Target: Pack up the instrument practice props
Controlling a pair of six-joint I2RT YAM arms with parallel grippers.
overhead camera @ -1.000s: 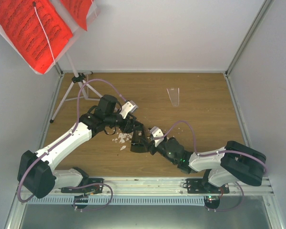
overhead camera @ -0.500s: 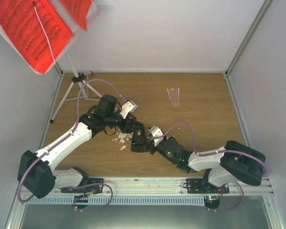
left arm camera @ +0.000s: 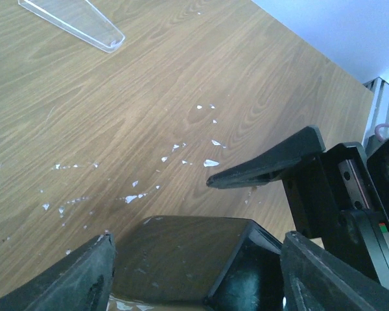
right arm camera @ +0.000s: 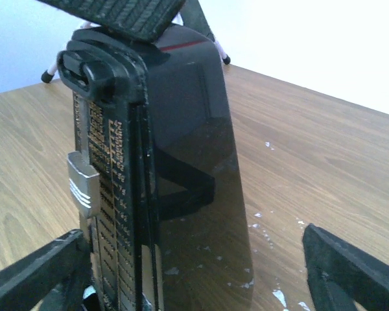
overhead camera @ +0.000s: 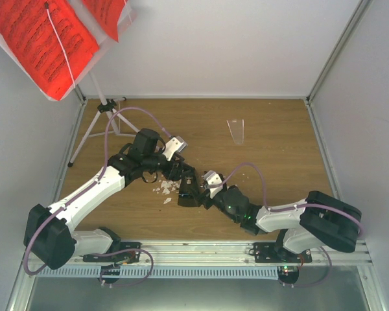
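Step in hand: metronome (right arm camera: 175, 162) handling in place, likely. Stands upright at middle of worktop (overhead camera: 285, 168). Either side of it, right fingers (right arm camera: 350, 272) spread wide, gap showing, nothing held. At its top, left fingers (left arm camera: 84, 275) straddle; clamped or loose, cannot tell. Next: right hand backs away, metronome stays standing.

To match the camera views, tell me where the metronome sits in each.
Top external: metronome at the picture's centre.
Left wrist: metronome at bottom centre.
Right wrist: metronome fills the centre-left.
Shared landmark: white crumbs beside it.
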